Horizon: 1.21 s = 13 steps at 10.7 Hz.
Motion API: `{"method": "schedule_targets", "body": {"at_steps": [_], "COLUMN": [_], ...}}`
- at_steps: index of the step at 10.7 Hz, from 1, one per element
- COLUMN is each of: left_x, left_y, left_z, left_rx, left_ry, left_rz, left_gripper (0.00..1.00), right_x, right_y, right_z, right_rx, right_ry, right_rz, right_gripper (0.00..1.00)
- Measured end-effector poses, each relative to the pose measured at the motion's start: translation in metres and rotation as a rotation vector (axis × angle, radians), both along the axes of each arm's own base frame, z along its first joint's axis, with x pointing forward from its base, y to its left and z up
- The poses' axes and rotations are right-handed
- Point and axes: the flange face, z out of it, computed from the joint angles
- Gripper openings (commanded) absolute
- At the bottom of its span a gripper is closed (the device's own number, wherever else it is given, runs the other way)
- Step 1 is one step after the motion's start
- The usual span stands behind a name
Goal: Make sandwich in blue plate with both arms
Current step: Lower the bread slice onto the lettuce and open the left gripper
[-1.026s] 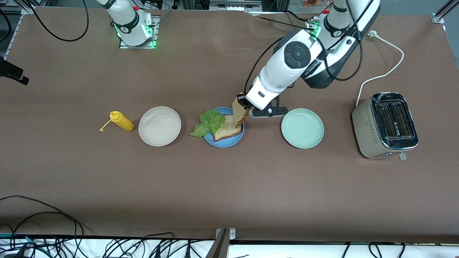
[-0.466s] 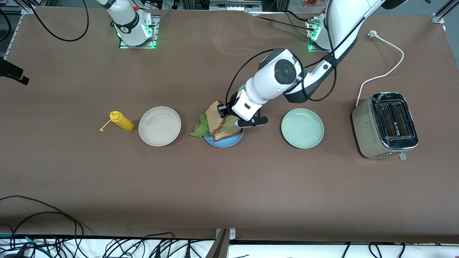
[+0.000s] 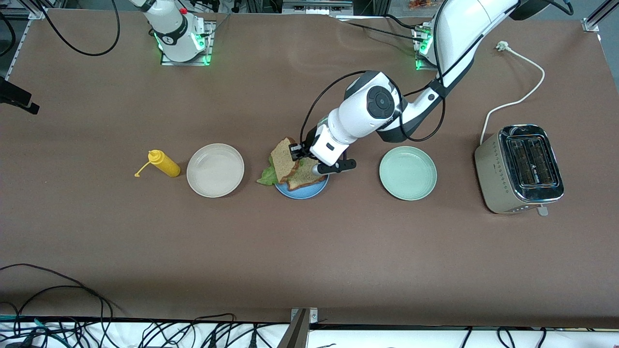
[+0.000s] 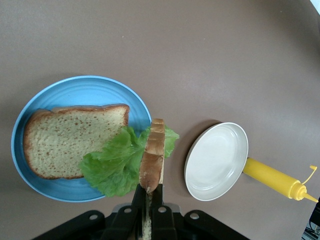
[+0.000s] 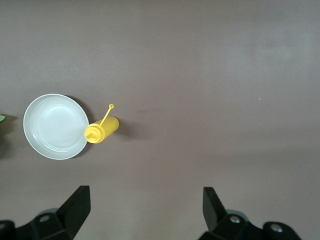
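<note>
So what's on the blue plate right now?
On the blue plate a bread slice lies flat, with the lettuce leaf over one edge and spilling past the rim. The left hand, shut on the second slice, holds it edge-up over the lettuce. The plate under them is partly bare.

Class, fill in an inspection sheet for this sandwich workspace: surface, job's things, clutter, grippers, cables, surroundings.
Surface: brown table, flat.
Job's things: blue plate holds one bread slice and a lettuce leaf hanging past the rim; second slice is held tilted over the lettuce.
Clutter: white plate, mustard bottle, green plate, toaster.
Grippers: left gripper shut on the second slice's edge over the blue plate; right gripper open, waiting above bare table.
Cables: toaster cord unplugged on the table; black leads at the front edge.
Surroundings: metal framing and equipment past the back edge.
</note>
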Motion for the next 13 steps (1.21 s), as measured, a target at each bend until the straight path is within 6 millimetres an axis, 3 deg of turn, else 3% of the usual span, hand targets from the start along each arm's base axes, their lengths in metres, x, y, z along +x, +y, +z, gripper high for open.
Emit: {"method": "schedule_targets", "body": {"at_steps": [4, 6, 7, 10, 12, 13], "left_x": [-0.005, -0.010, -0.010, -0.009, -0.008, -0.006], "left_y": [0.001, 0.001, 0.002, 0.006, 0.015, 0.021], "left_z": [-0.024, -0.032, -0.034, -0.035, -0.026, -0.016], "left_rx": [0.014, 0.024, 0.026, 0.048, 0.108, 0.141], "left_ry": [0.039, 0.053, 0.055, 0.063, 0.056, 0.051], "left_rz": [-0.008, -0.013, -0.013, -0.027, -0.067, -0.082], "left_gripper": [0.01, 0.31, 0.41, 0.53, 0.70, 0.93], "right_x": [0.000, 0.000, 0.000, 0.000, -0.001, -0.002], "right_y": [0.000, 0.000, 0.000, -0.001, -0.007, -0.010], "right_z": [0.000, 0.000, 0.000, 0.000, 0.000, 0.000], "right_rx": [0.000, 0.000, 0.000, 0.000, 0.000, 0.001], "right_ry": [0.000, 0.000, 0.000, 0.000, 0.000, 0.000], "right_rz": [-0.001, -0.001, -0.001, -0.002, -0.013, -0.019], "right_gripper": [1.00, 1.00, 1.00, 1.00, 1.00, 1.00]}}
